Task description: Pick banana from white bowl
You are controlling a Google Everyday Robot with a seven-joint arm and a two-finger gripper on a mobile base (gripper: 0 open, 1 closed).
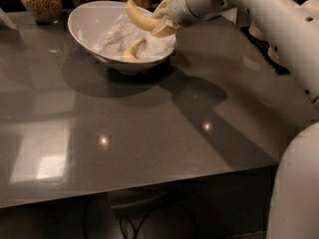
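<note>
The large white bowl (pixel 87 26) stands at the back of the grey table, lined with crumpled white paper (pixel 127 39). My gripper (pixel 163 19) hangs over the bowl's right rim, shut on the long curved yellow banana (pixel 139 18), which is held up above the paper with its thin stem pointing up. A smaller, paler banana (pixel 130 53) lies on the paper inside the bowl.
Glass jars of grains (pixel 42 1) stand along the back edge behind the bowl. Stacked pale bowls and plates (pixel 311 6) sit at the far right behind my arm. The grey table (pixel 149 133) stretches toward the front edge.
</note>
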